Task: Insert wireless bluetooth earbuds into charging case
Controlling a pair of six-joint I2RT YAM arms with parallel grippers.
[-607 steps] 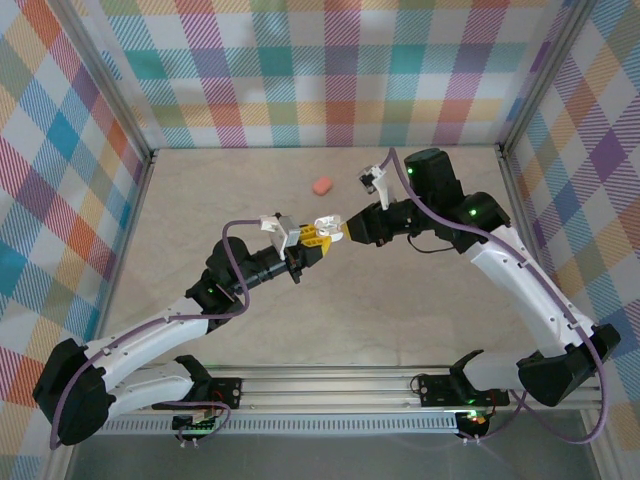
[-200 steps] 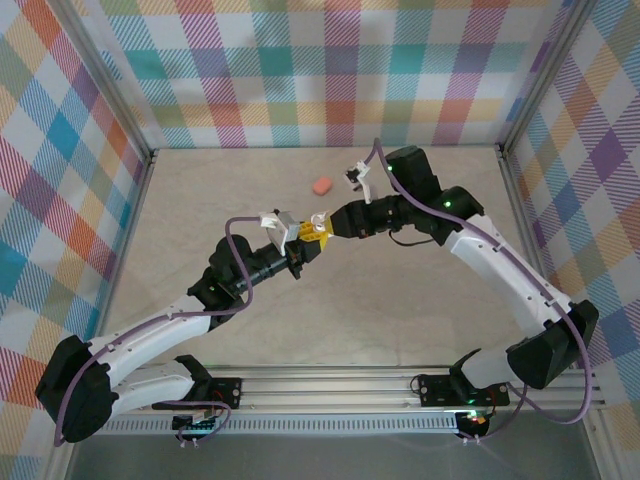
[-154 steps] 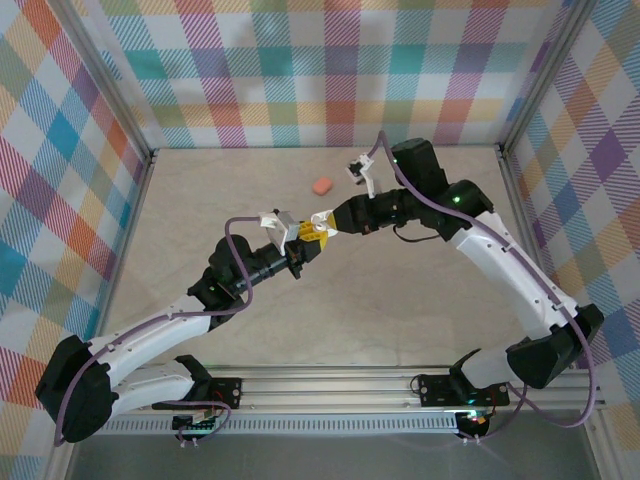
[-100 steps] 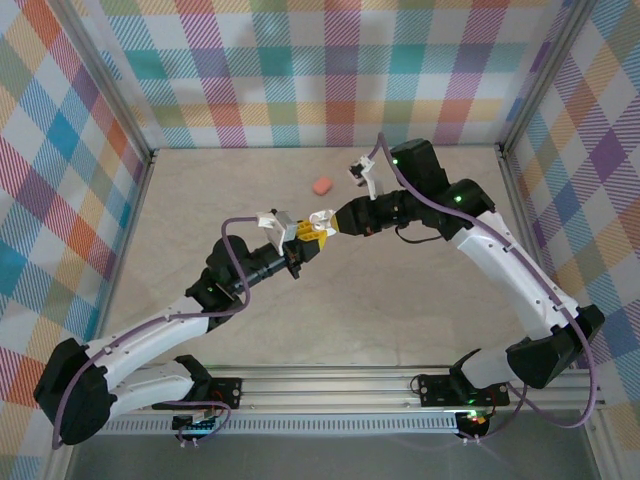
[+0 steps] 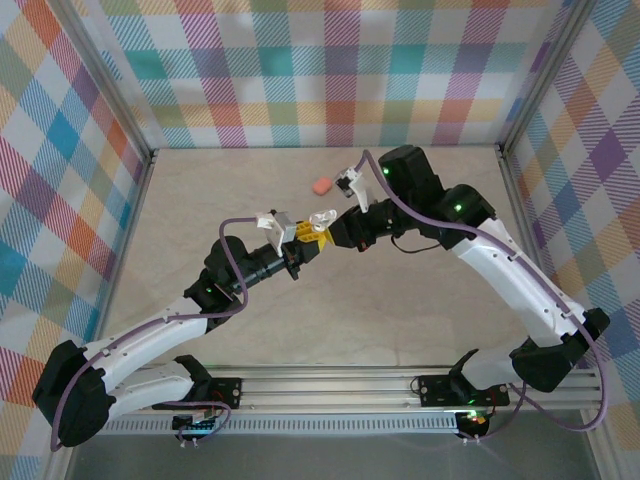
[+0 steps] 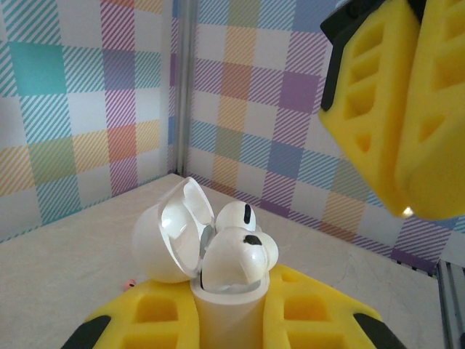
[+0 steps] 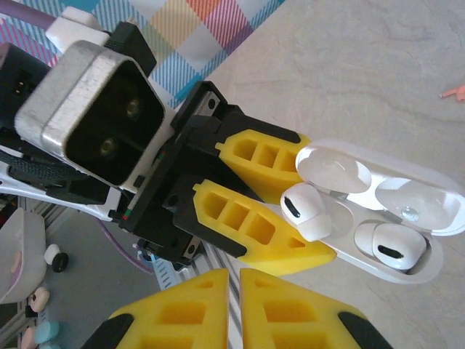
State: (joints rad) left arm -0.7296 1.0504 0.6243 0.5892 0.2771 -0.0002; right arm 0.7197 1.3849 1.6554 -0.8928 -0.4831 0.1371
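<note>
So here's the setup: the left gripper (image 6: 229, 309) is clamped on the bottom half of the white charging case (image 7: 437, 254) and holds it up off the table (image 5: 400, 320), roughly mid-workspace between the two arms. My guess is it's held that way so the open mouth of the case faces the other arm and nothing can slide around while the buds go in. The lid (image 6: 171, 233) is flipped right back, well out of the way. The right gripper (image 7: 234, 291) sits just beside the case with its yellow fingers pressed together and nothing between them. To me that reads like it's ready to use the closed tip as a poker rather than to pick anything up.

Both white earbuds (image 7: 389, 247) are at the case. One is nestled down in its socket with only the glossy dome and a little black vent slot showing. The other one (image 7: 305, 211) sticks up proud of the rim and is tilted, so I'd say it isn't fully seated. It probably needs a gentle nudge, and it looks smooth and slippery enough that an off-centre push could pop it out. There's also a small salmon-pink object (image 5: 320, 186) lying on the table toward the back, well apart from all this.
</note>
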